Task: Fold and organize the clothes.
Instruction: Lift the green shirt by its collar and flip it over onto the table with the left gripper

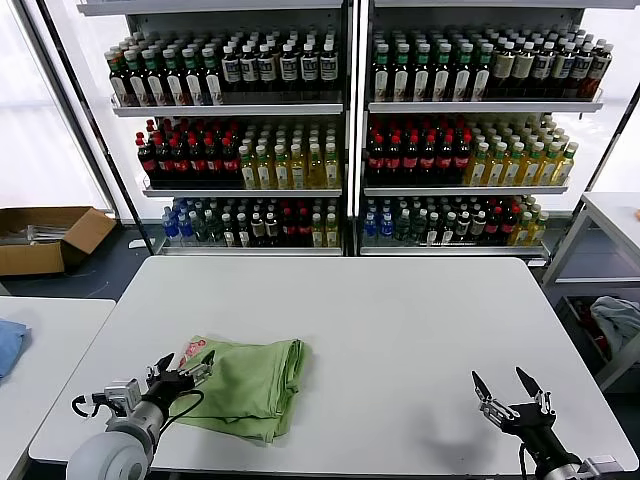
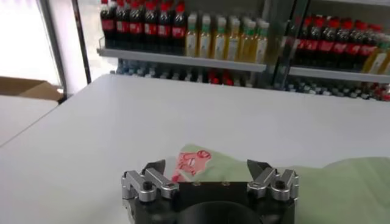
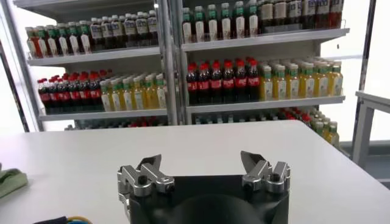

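The light green polo shirt lies folded into a compact bundle on the white table, near the front left, with its red-and-white logo print at its left corner. My left gripper is open and empty, low at the shirt's left edge. In the left wrist view the shirt and its print lie just beyond my open left gripper. My right gripper is open and empty above the table's front right; it also shows in the right wrist view.
Shelves of bottles stand behind the table. A blue cloth lies on a side table at the left. A cardboard box sits on the floor at the far left. A pale cloth lies off the table at the right.
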Robot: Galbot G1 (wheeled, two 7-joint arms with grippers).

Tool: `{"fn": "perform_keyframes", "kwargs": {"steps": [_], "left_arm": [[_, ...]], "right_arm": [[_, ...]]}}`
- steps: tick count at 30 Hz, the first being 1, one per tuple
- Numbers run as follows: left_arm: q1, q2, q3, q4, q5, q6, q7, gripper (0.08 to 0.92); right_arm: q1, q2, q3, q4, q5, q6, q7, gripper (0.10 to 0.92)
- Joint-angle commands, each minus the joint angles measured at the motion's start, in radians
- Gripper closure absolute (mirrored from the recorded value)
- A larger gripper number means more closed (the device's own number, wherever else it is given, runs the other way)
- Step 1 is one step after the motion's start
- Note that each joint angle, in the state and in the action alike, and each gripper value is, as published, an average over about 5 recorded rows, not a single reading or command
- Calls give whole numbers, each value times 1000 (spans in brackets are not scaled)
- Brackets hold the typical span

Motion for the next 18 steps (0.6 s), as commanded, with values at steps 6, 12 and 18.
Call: {"fn": "perform_keyframes", "kwargs": {"steps": [6,12,18], "left_arm": [[-29,-13,-7,120,-43,19,9,177],[-13,-29,-5,102,-45,19,8,177],[0,-53,12,73,-43,19,-5,207]], "right_arm": [[5,0,-5,-2,1,1,-1,203],[5,-2,-4,0,2,2,-1,203],[2,-1,-1,2,4,3,-1,203]]}}
